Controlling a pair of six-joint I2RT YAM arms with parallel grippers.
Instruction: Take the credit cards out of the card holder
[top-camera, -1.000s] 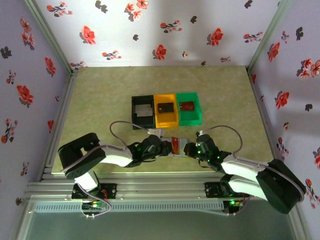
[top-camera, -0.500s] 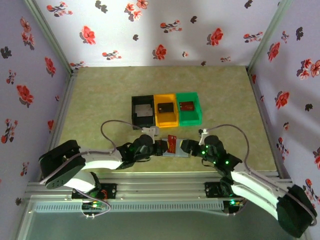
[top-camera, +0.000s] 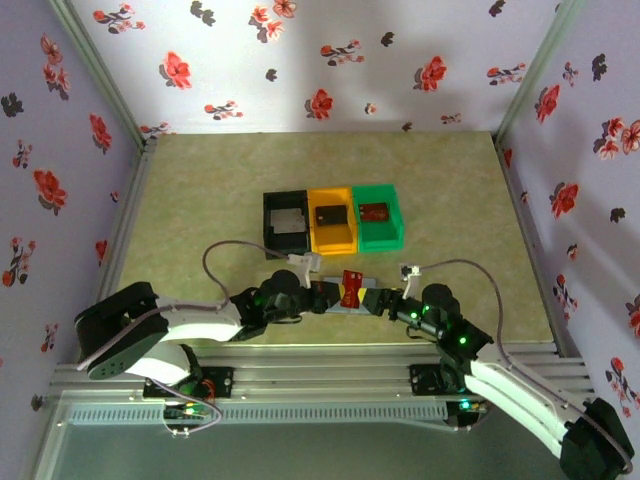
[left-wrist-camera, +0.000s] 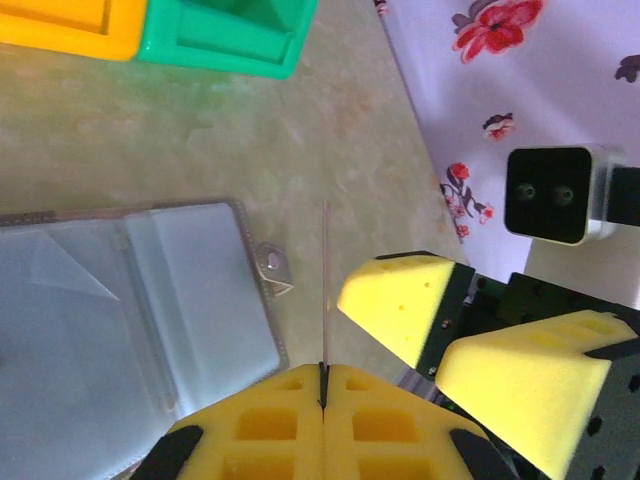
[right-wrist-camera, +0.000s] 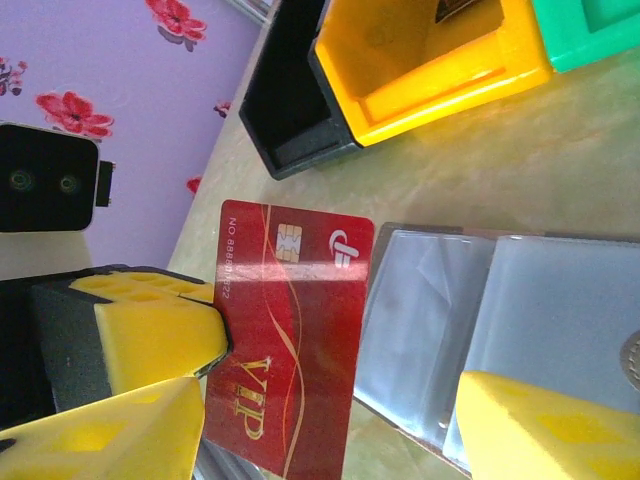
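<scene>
Red credit card (right-wrist-camera: 290, 350) on edge beside open grey card holder (right-wrist-camera: 540, 310).

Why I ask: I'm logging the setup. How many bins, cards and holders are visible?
Bins: 3 (black bin, orange bin, green bin)
Cards: 4 (grey card, dark card, brown card, red card)
Holder: 1
Total: 8

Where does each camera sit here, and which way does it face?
Top external: above, behind the bases, looking down on the table; both arms show.
Left wrist: faces rightward over the card holder; its left end effector pinches the credit card edge-on.
Right wrist: faces leftward; both own fingers show.
Shared: both wrist views hold card and card holder.
</scene>
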